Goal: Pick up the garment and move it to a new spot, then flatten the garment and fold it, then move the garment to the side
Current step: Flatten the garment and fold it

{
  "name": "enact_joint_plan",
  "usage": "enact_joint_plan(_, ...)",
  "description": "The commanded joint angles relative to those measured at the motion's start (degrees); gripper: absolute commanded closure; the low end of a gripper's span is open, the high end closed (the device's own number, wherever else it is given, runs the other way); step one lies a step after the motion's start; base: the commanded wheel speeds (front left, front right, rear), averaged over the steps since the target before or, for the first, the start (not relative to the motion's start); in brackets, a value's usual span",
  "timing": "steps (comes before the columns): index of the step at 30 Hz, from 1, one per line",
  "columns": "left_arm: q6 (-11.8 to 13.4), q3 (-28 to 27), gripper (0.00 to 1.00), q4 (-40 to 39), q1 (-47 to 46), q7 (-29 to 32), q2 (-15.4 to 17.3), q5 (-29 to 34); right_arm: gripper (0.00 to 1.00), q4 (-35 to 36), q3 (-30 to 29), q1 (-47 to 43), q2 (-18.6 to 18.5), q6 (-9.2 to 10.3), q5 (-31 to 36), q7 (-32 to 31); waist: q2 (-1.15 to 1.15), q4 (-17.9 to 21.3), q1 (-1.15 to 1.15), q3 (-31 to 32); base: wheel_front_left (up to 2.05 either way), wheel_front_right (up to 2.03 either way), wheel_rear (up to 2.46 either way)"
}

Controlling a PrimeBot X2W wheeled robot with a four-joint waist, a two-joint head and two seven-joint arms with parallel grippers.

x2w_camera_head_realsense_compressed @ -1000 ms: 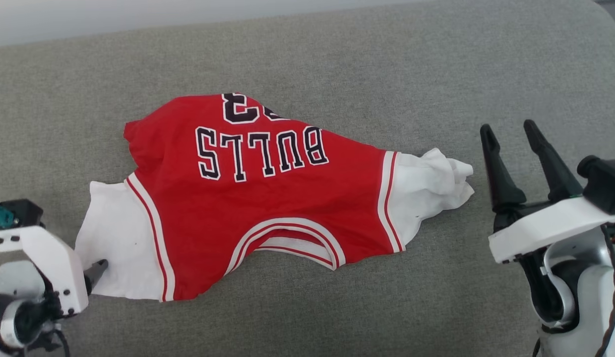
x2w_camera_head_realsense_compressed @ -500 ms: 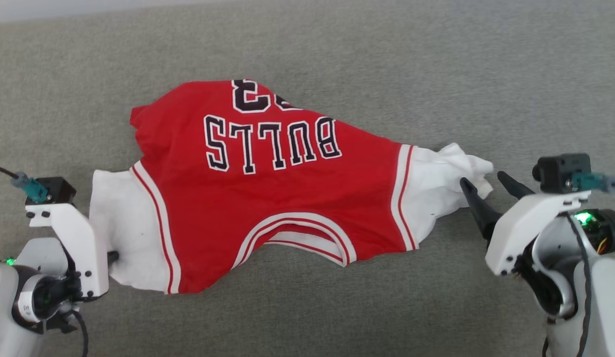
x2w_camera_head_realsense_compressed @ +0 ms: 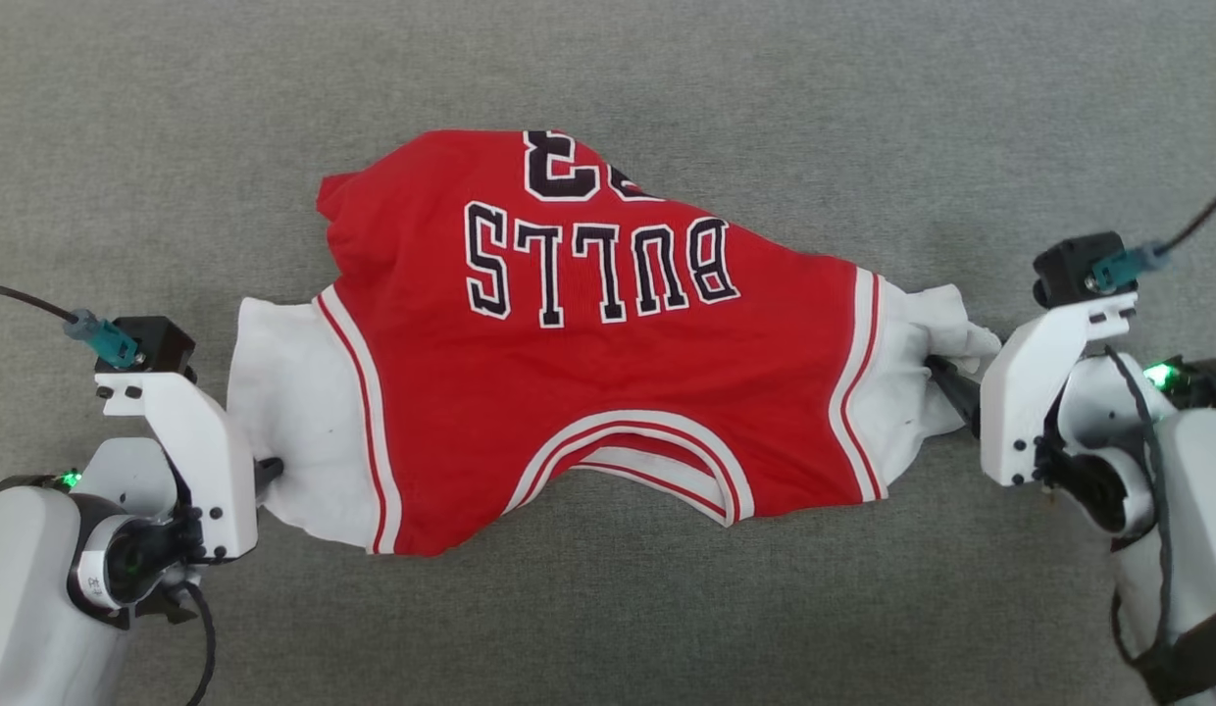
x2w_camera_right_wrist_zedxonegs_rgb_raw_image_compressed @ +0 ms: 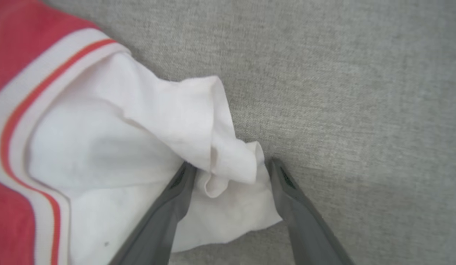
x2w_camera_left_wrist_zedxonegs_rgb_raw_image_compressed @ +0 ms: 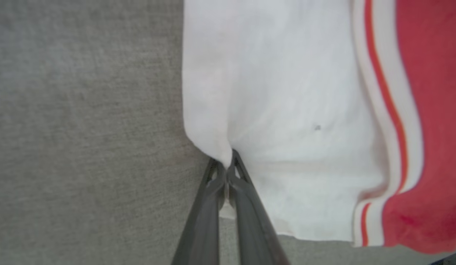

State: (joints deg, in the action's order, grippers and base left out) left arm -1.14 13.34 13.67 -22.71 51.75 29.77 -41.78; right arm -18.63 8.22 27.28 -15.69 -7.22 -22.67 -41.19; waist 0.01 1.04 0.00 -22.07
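Now, from the head view, you have the garment (x2w_camera_head_realsense_compressed: 608, 392) spread across a grey fabric surface (x2w_camera_head_realsense_compressed: 608, 628) with a fine woven grain. It is a soft red jersey, rumpled rather than flat. It has white short sleeves, red-and-white striped trim at the armholes and curved neckline, and black white-edged "BULLS" lettering that reads upside down to you. Your left gripper (x2w_camera_head_realsense_compressed: 272, 471) sits at the garment's left sleeve, near its lower outer corner, with dark fingertips touching the white cloth. Your right gripper (x2w_camera_head_realsense_compressed: 946, 378) meets the bunched right sleeve at the garment's opposite end.

From the left wrist view, the left gripper (x2w_camera_left_wrist_zedxonegs_rgb_raw_image_compressed: 227, 167) is clenched. Its two dark fingers press together with a pinch of the white sleeve edge between the tips, and the cloth puckers into creases from that spot. On the garment (x2w_camera_left_wrist_zedxonegs_rgb_raw_image_compressed: 287, 92), the striped trim and red body lie beyond the sleeve.

From the right wrist view, the right gripper (x2w_camera_right_wrist_zedxonegs_rgb_raw_image_compressed: 231, 169) is spread wide, not clamped. Its fingers straddle a crumpled fold of white sleeve on the garment (x2w_camera_right_wrist_zedxonegs_rgb_raw_image_compressed: 121, 140). One finger lies over the cloth, and the other sits just at the fold's edge, beside the grey weave.
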Motion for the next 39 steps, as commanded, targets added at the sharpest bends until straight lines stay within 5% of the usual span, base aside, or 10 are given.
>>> enact_joint_plan(1,-0.47,2.6,1.0,2.05,0.8,-0.6,-3.45,0.17,0.92,-4.65,4.45,-3.53,1.86,-0.49,-1.59,-3.9,-0.01,-0.51,0.0,-0.15,0.0,0.0,0.0)
enact_joint_plan(2,-0.42,2.52,1.0,2.13,0.59,-0.75,-3.54,-0.01,1.0,-4.66,5.66,-3.29,1.12,-0.49,-2.23,-5.26,-0.01,-0.65,0.0,-0.1,0.0,0.0,0.0)
enact_joint_plan(18,1.06,-0.91,1.0,-8.92,-8.9,5.43,1.13,-2.36,1.0,14.57,3.42,4.4,-7.27,-0.27,-13.23,-11.49,-0.01,-2.04,0.0,6.23,0.0,0.0,0.0)
enact_joint_plan(27,1.96,-3.11,1.0,-12.87,-18.9,9.86,3.79,-3.28,1.0,20.8,-0.48,10.77,-6.4,-0.27,-16.09,-14.01,-0.01,-2.23,0.0,11.75,0.0,0.0,0.0)
enact_joint_plan(39,-1.87,-4.88,1.0,-7.07,-33.28,4.7,4.16,-1.98,1.0,16.85,-5.04,22.35,-3.62,-0.27,-12.52,-7.85,-0.01,-2.14,0.0,15.61,0.0,0.0,0.0)
